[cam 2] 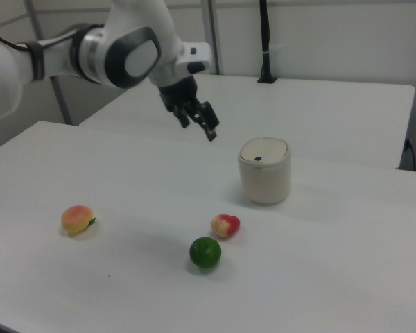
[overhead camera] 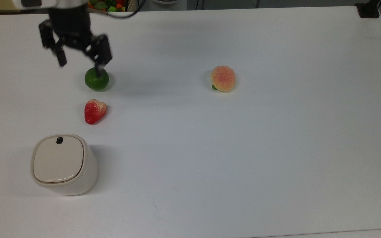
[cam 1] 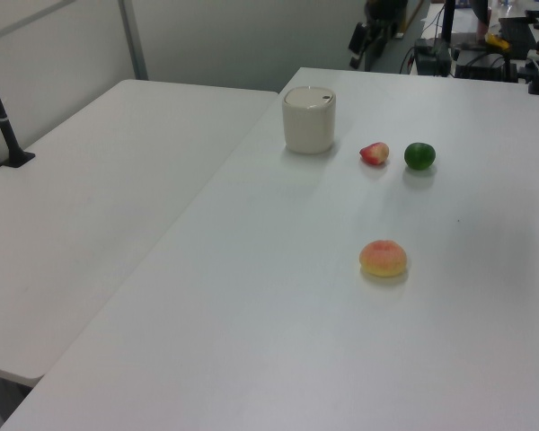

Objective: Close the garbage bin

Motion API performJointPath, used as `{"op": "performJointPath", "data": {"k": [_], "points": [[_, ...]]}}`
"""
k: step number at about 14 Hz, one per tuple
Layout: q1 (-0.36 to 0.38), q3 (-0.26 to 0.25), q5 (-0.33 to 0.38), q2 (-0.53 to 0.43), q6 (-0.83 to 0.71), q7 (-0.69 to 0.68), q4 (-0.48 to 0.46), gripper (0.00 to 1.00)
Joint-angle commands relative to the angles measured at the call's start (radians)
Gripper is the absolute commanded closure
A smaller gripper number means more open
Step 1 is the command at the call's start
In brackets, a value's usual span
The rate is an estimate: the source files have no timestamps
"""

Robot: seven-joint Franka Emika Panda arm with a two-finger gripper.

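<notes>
We count one bin [overhead camera: 64, 164], lid down, and three fruits; the spread gripper [overhead camera: 79, 64] hangs well apart.

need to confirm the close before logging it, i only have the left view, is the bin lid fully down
Observer: Yes. In the top view the garbage bin has its lid lying flat inside the rim.
Operator: and wheres the end effector
Observer: In the right view the end effector hangs open, high above the table, apart from the bin and to the right view's left of it.
</notes>
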Motion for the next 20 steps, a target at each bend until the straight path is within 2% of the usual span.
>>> {"op": "performJointPath", "data": {"k": [1,5,10,13,15,18,20], "points": [[0.008,0.044,0.015,-0.126,-0.213,0.021,-0.059,0.00],[0.000,0.113,0.045,-0.212,-0.412,0.010,-0.053,0.00],[-0.005,0.202,0.052,-0.260,-0.506,0.012,-0.050,0.00],[0.017,0.205,0.084,-0.263,-0.508,0.006,-0.053,0.00],[0.058,0.170,0.085,-0.255,-0.494,-0.010,-0.053,0.00],[0.159,0.046,0.117,-0.251,-0.442,-0.098,-0.059,0.00],[0.167,0.023,0.138,-0.246,-0.414,-0.141,-0.059,0.00]]}}
